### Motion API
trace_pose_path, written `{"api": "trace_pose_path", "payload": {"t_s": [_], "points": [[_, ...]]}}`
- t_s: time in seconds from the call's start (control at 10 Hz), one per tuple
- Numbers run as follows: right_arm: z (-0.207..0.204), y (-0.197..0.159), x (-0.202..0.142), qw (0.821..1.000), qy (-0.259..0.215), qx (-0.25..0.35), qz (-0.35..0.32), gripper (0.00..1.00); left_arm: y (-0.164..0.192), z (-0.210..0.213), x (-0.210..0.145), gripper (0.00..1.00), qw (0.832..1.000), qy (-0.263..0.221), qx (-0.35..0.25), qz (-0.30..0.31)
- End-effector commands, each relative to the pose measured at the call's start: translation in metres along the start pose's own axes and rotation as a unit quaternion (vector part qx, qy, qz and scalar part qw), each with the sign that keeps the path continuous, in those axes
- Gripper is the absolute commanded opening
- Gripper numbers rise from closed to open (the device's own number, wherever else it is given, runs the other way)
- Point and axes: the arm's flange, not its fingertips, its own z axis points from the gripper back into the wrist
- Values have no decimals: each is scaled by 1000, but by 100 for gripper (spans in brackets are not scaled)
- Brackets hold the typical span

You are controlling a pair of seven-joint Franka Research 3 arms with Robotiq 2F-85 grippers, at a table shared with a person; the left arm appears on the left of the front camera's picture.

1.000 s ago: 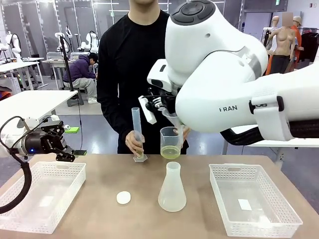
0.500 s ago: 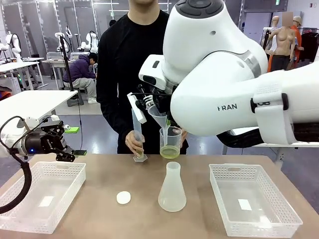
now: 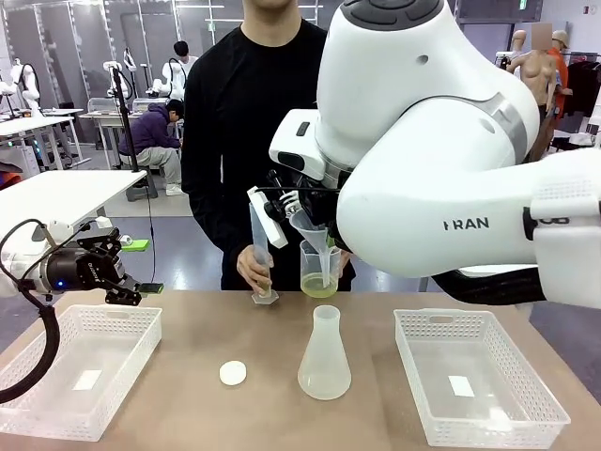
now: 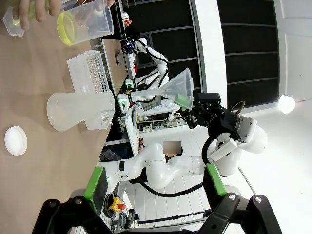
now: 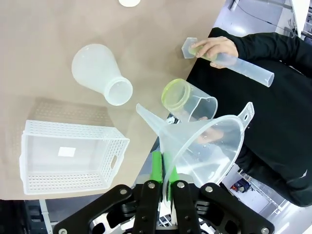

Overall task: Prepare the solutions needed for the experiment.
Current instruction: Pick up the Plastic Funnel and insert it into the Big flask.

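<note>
A person's hand holds a clear beaker (image 3: 321,267) above the table's far edge, with the pale yellow-green solution (image 3: 319,287) at its bottom. The other hand steadies a tall graduated cylinder (image 3: 259,252). My right gripper (image 3: 293,205) is shut on the rim of a clear funnel (image 3: 307,228), which hangs in front of the beaker; in the right wrist view the funnel (image 5: 204,141) is pinched between the green pads (image 5: 156,168). A translucent conical flask (image 3: 324,357) stands upright mid-table, below the funnel. My left gripper (image 3: 122,282) hangs open over the left basket's far edge.
A white mesh basket (image 3: 56,413) sits at the left and another basket (image 3: 507,423) at the right. A small white round cap (image 3: 233,373) lies left of the flask. The person stands close behind the table's far edge.
My right arm has carried the funnel a little to the left and tilted it, spout in front of the beaker. The left arm, flask and baskets have stayed put.
</note>
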Motion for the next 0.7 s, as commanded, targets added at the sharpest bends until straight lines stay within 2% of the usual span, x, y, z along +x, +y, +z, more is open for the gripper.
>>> {"api": "trace_pose_path", "payload": {"t_s": [0.0, 0.4, 0.6], "points": [[0, -3, 1, 1000, -3, -3, -1, 4, -2, 0, -1, 100, 1000, 2, -6, -2], [1, -1, 0, 1000, 0, -1, -1, 4, -2, 0, -1, 100, 1000, 2, -6, -2], [-8, 10, -2, 1000, -17, -13, -7, 4, -2, 0, -1, 100, 1000, 2, -6, -2]]}}
